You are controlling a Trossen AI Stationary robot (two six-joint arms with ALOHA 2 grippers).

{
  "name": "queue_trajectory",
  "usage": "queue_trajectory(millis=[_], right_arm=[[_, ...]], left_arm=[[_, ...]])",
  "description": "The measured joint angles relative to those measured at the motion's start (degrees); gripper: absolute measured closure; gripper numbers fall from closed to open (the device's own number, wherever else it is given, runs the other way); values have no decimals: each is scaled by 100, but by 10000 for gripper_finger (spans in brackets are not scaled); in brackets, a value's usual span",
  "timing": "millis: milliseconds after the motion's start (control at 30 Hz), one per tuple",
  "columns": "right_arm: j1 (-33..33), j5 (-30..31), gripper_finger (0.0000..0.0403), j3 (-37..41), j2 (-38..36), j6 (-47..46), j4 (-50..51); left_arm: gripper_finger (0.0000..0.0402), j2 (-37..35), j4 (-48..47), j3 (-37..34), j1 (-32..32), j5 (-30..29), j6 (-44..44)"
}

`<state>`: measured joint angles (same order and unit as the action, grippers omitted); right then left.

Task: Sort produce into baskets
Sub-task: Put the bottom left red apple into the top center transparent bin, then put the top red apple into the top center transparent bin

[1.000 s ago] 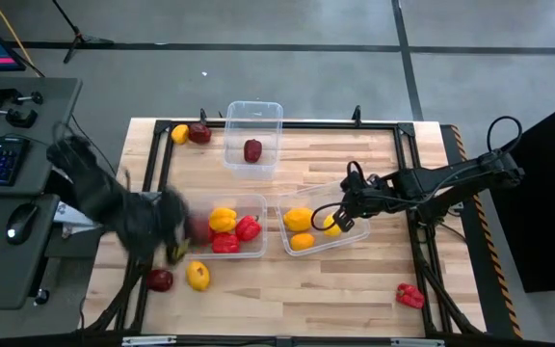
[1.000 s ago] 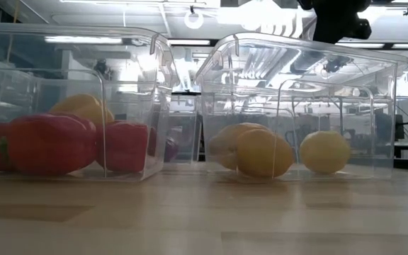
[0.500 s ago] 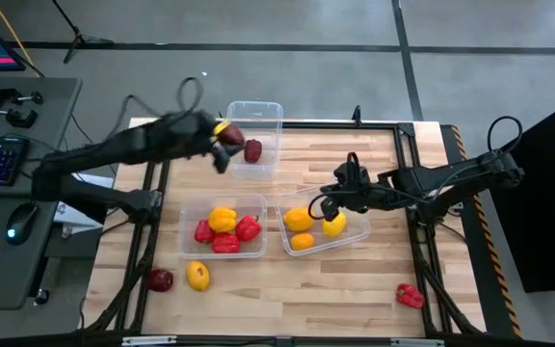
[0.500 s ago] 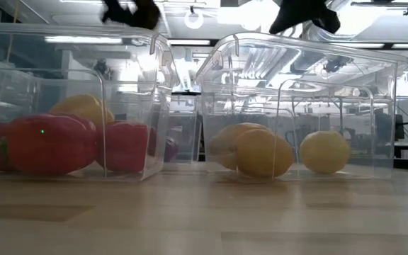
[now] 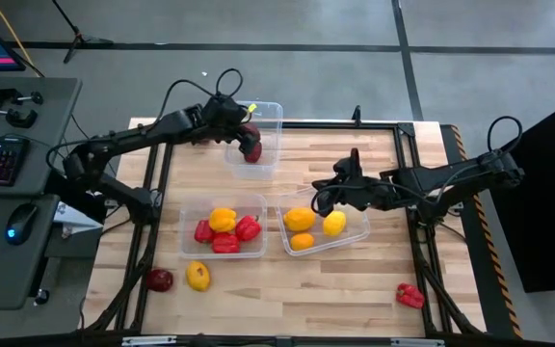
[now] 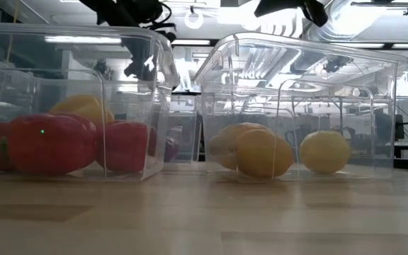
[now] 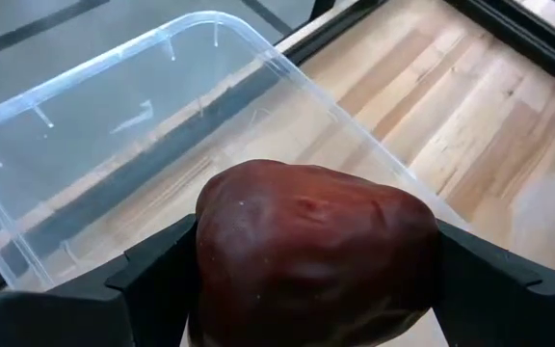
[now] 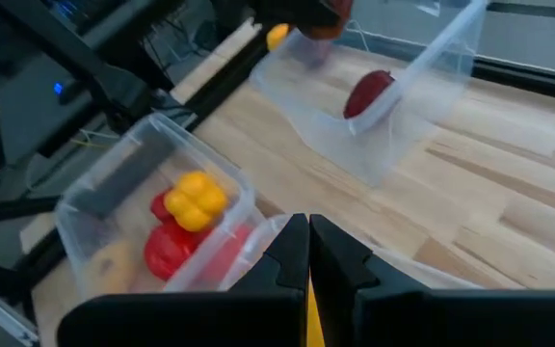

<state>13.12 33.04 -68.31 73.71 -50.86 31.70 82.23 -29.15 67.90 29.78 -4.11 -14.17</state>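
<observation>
Fingers of the left hand [image 7: 306, 289] pinch a dark maroon piece [image 7: 316, 251] above the far clear basket [image 5: 258, 116], where another maroon piece [image 8: 367, 93] lies. Right hand [image 5: 321, 200], pressed together, hovers beside the yellow-filled basket [image 5: 359, 236]. No writing is readable.
</observation>
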Motion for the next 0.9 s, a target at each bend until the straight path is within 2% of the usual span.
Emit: queue_trajectory(millis=[133, 333, 600, 800, 900], right_arm=[[40, 116, 403, 0, 0, 101, -223], [42, 146, 403, 0, 0, 187, -257], [42, 148, 403, 0, 0, 336, -257], [42, 146, 403, 0, 0, 339, -209], [42, 148, 403, 0, 0, 340, -119]], left_arm=[[83, -2, 363, 2, -17, -148, 357], [78, 0, 534, 2, 35, -152, 378], [9, 0, 451, 2, 101, -147, 358], [9, -106, 472, 2, 101, -363, 307], [9, -316, -53, 2, 101, -395, 262]])
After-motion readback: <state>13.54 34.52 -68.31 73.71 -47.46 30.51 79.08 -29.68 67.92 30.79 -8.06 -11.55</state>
